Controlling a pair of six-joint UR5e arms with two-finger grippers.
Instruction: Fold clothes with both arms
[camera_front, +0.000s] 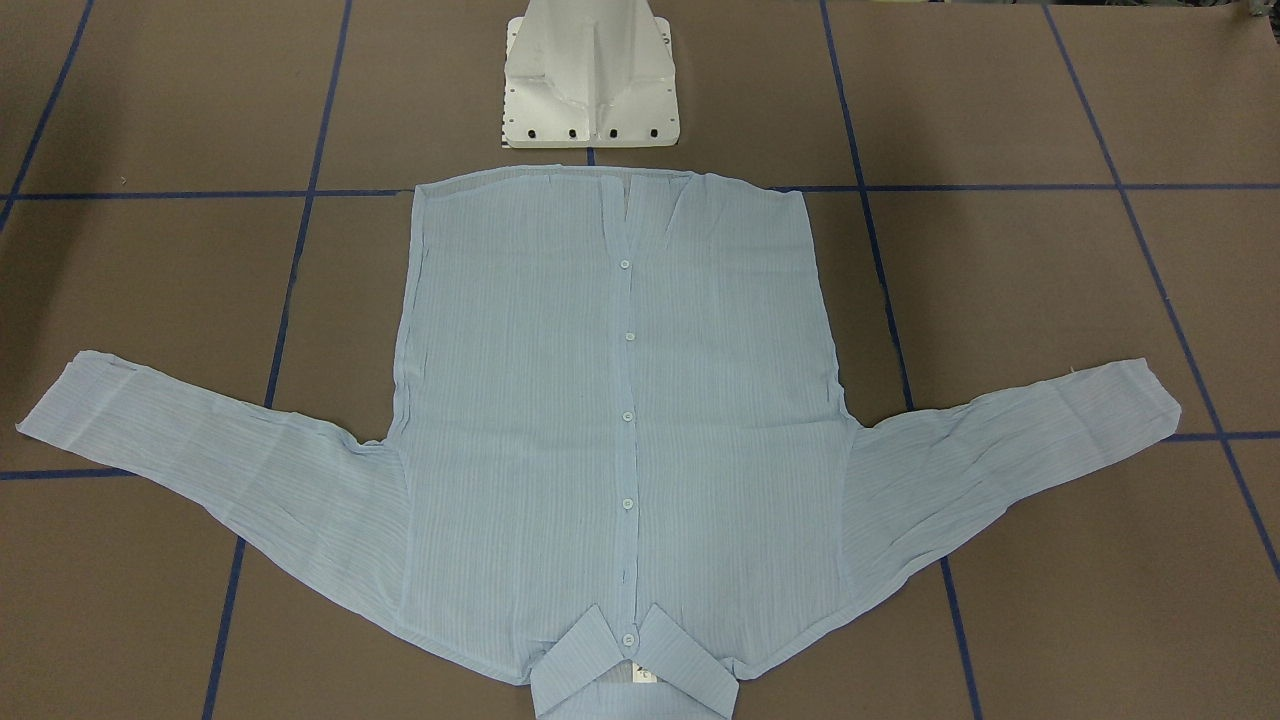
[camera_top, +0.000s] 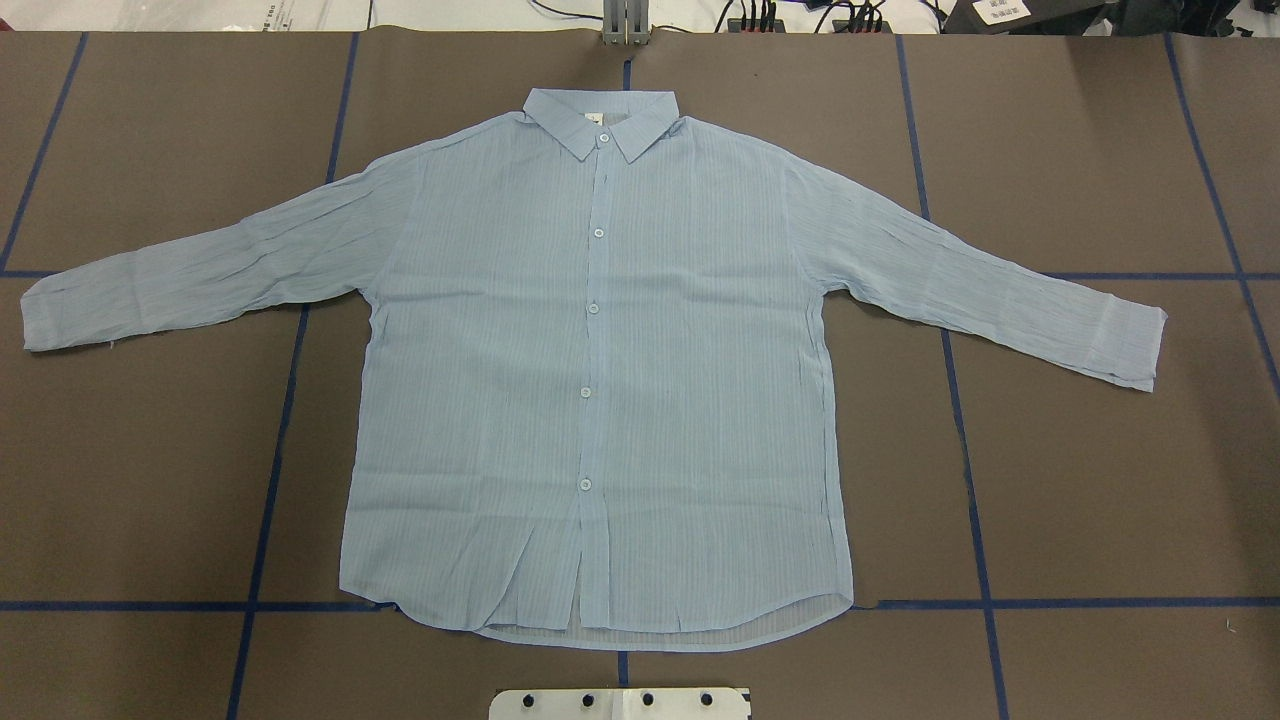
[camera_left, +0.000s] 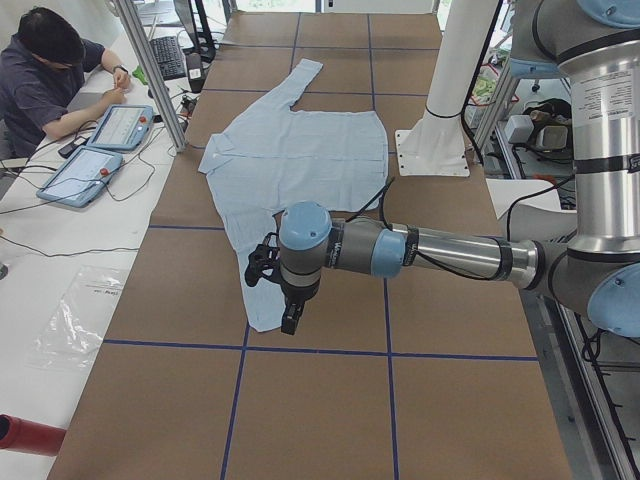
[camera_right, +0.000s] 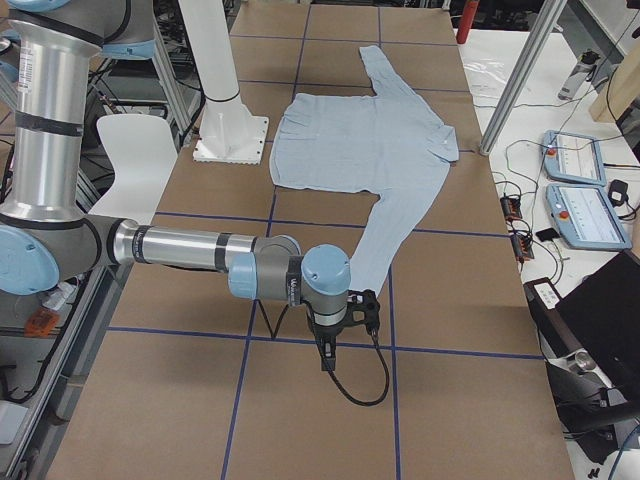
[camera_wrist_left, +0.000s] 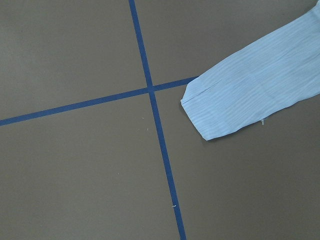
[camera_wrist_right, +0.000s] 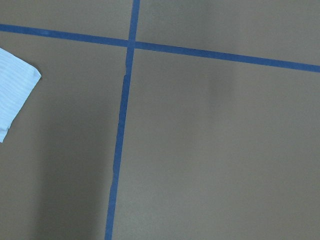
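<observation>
Light-blue shirt (camera_top: 600, 380) lies flat on the desk (camera_top: 1100, 480), hem nearest the pedestal (camera_front: 590, 80). Left gripper (camera_left: 289, 310) and right gripper (camera_right: 326, 350) should pinch the cuffs (camera_wrist_left: 215, 110) squarely; fingers' state cannot be told.

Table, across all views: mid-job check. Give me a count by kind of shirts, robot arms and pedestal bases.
Light-blue shirt: 1
Robot arms: 2, the left arm and the right arm
White pedestal base: 1
Total: 4
</observation>
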